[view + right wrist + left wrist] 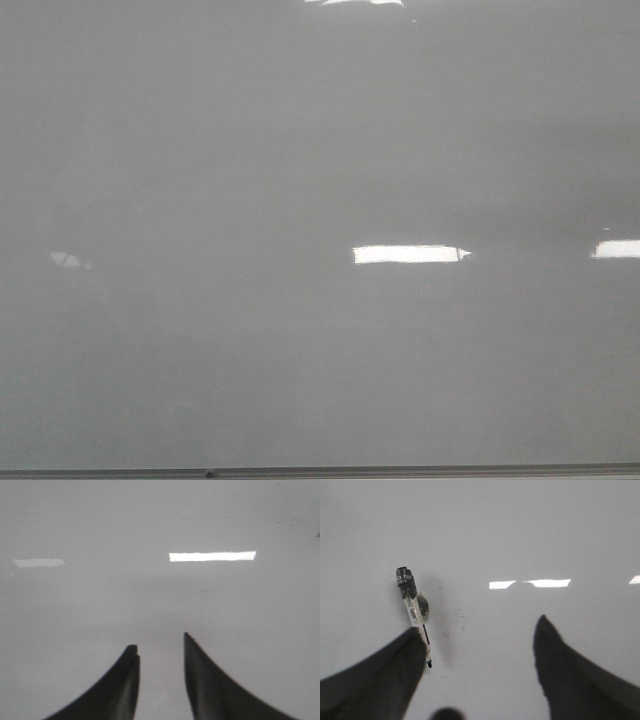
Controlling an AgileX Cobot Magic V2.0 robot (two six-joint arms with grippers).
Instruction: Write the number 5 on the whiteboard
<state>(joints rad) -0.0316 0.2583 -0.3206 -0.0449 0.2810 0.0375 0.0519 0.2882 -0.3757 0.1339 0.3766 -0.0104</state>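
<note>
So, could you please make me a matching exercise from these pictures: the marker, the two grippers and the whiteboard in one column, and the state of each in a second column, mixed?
Column one:
1. marker
2. left gripper
3. right gripper
4. whiteboard

Column two:
A. no digit on it in the front view, only bright reflections
B. narrower gap, nothing in it
C. lying loose on the board, not held
D. wide open, with the marker beside it

Pairs: 1-C, 2-D, 3-B, 4-A
</note>
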